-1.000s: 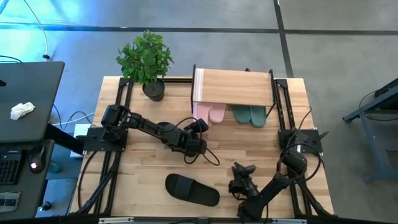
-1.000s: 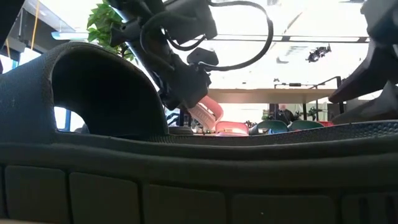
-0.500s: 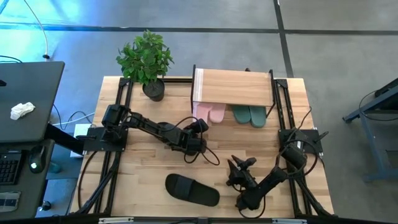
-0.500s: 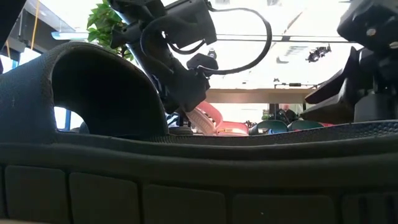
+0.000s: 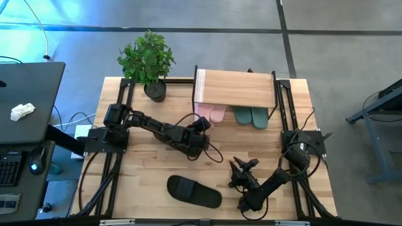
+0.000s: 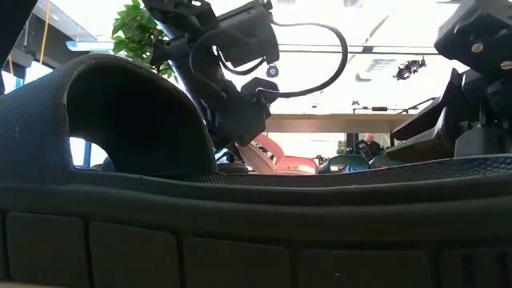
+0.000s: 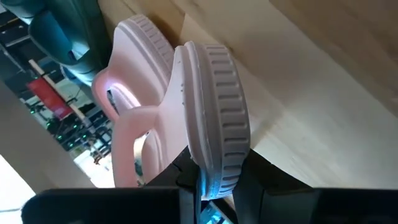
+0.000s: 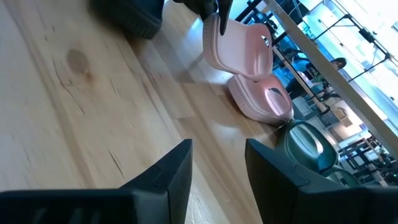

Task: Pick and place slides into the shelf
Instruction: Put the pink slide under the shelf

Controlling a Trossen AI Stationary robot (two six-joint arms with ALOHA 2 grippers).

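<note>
My left gripper [image 5: 202, 127] is shut on a pale pink slide [image 7: 205, 106] just in front of the shelf [image 5: 235, 88], a light board on thin black legs at the table's far edge. The second pink slide [image 8: 261, 99] and two teal slides [image 5: 252, 117] lie on the table under the shelf, their ends poking out. One black slide [image 5: 193, 191] lies sole down near the near edge and fills the low view's foreground; another black slide shows partly under my left arm. My right gripper [image 8: 217, 168] is open, to the right of the black slide, touching nothing. My left gripper pinches the pink slide by the ribbed rim of its sole at one rounded end [image 7: 214, 177], between its two fingers. The slide is lifted clear of the table and stands out beyond the fingers, tilted with its sole down, strap [image 7: 134, 134] toward the shelf.
A potted plant [image 5: 147, 59] stands at the far left corner beside the shelf. Bare wood lies between the black slide and the shelf. A dark desk with a keyboard stands left of the table. Cables trail from both arms.
My left gripper has lowered the pink slide a little, and the slide sits lower in the low view. My right arm has shifted slightly toward the far edge, its gripper staying open.
</note>
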